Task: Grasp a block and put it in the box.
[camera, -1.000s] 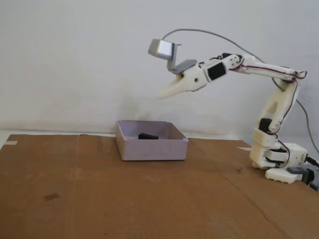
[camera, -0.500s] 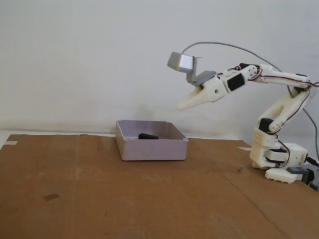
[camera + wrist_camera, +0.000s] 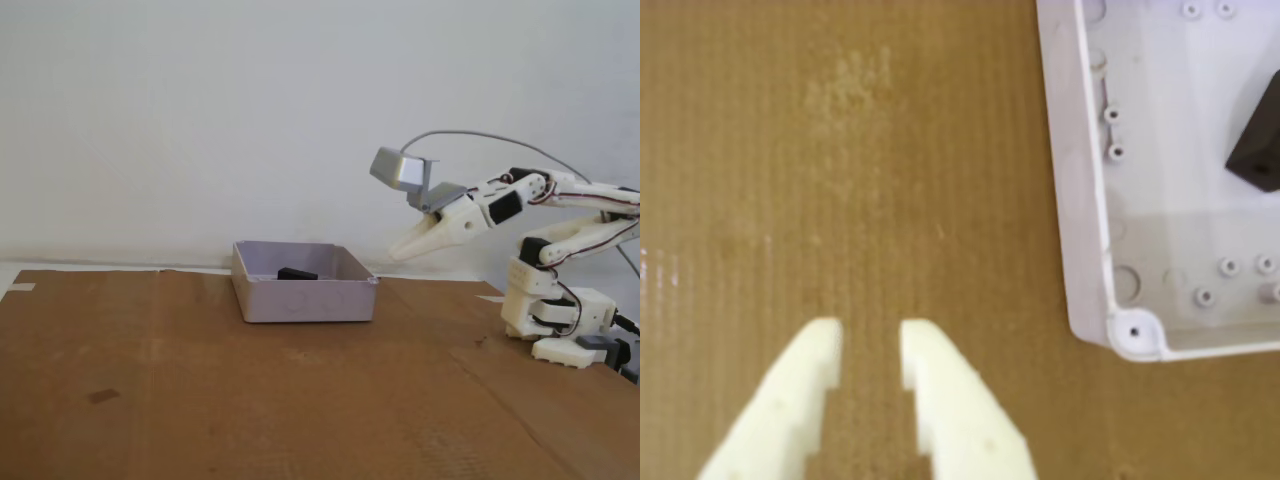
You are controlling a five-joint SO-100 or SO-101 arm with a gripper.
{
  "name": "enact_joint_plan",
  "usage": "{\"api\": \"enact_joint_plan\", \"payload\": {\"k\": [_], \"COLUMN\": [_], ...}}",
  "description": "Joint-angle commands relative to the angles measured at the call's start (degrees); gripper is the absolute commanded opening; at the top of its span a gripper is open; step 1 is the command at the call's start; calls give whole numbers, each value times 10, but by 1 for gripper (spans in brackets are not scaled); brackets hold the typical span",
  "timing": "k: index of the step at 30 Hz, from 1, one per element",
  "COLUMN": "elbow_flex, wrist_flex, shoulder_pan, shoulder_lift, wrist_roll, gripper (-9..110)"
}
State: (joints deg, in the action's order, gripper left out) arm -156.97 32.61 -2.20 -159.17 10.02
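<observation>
The pale lavender-grey box (image 3: 305,300) stands on the brown cardboard, and the small black block (image 3: 297,273) lies inside it. In the wrist view the box (image 3: 1080,200) fills the upper right, with a corner of the block (image 3: 1260,150) showing at the right edge. My gripper (image 3: 395,255) hangs in the air to the right of the box, above the cardboard and clear of the box's wall. Seen from the wrist, the gripper (image 3: 870,340) has a narrow gap between its white fingers (image 3: 930,400) and holds nothing.
The arm's white base (image 3: 555,320) sits at the right edge of the cardboard sheet (image 3: 200,400). A grey camera housing (image 3: 398,168) rides above the gripper with a cable arching back. A white wall stands behind the table.
The arm has folded back to the right and come down, carrying the gripper away from above the box. The block stays in the box.
</observation>
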Motion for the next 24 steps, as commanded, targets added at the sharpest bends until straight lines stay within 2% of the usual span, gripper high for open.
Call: {"api": "enact_joint_plan", "payload": {"k": [1,11,24], "elbow_flex": [-17,-126,-221], "wrist_flex": [-24,-24,-24], "shoulder_pan": [6,6,47], "shoulder_lift": [-74,-192,-260], "wrist_roll": [-3,-4,-4], "gripper": [6,6,6]}}
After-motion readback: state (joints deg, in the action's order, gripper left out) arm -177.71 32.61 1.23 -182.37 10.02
